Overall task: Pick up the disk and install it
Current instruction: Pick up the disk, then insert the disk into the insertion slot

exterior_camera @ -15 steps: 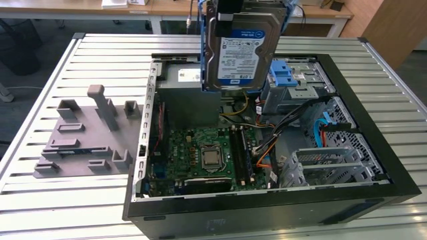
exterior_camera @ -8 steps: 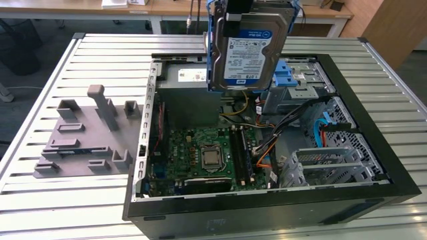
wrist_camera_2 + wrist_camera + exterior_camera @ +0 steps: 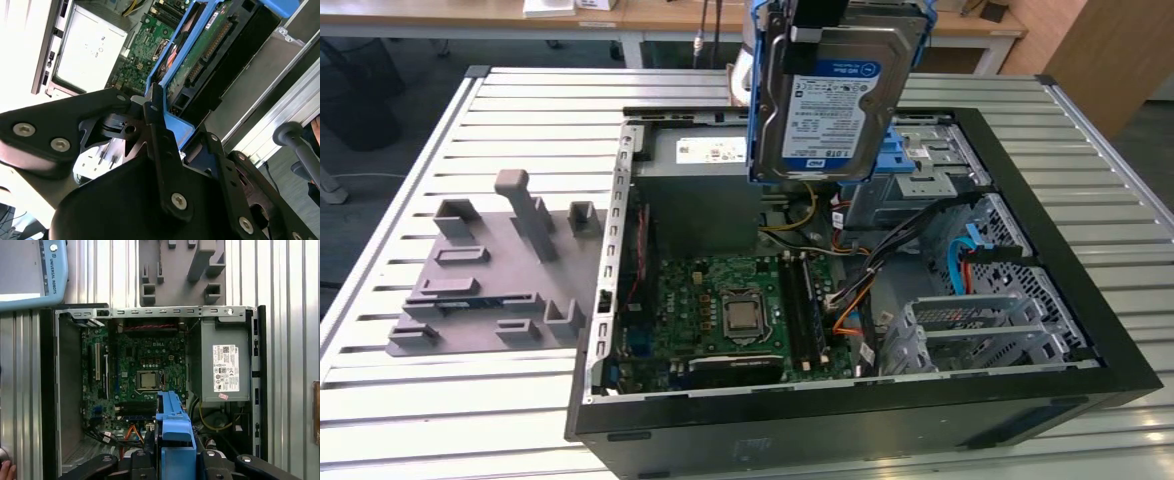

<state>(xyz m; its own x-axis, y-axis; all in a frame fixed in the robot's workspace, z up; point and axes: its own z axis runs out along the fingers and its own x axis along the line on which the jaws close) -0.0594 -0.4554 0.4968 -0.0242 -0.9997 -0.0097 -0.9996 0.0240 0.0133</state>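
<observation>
Hanging over the open computer case (image 3: pixel 854 405) with the disk (image 3: pixel 834 100) clamped in my pincer (image 3: pixel 174 457). The jaws are drawn in narrow on the blue rail (image 3: pixel 172 425) along its edge, one finger either side, and both wrist views show that.

In the exterior view the disk is up in the air, upright, with its label face toward that camera. It hangs clear of the case and above its far end, in front of the power supply (image 3: pixel 700 150) and the blue latch (image 3: pixel 902 155). Its top edge and most of my pincer run off the top of that picture, so the grip itself is cut off there. The disk also covers a patch of the case behind it, and what lies there I cannot tell.

In the second wrist view the disk's green circuit-board side (image 3: pixel 200 65) slants away from my fingers (image 3: pixel 162 155), its far end cut by the frame.

Down below, the motherboard (image 3: pixel 734 310) lies bare on the case floor. Cables (image 3: pixel 914 235) loop toward the metal drive cage (image 3: pixel 987 330) on the exterior view's right. How the cables end is hard to make out.

Outside the case, on the exterior view's left, a grey fixture plate (image 3: pixel 494 280) sits on the slatted table (image 3: pixel 440 400).

In the first wrist view a blue-edged tablet (image 3: pixel 50 270) is cropped at the corner. A person's fingertip (image 3: pixel 5 471) pokes in at the frame edge, the rest of the hand out of frame.
</observation>
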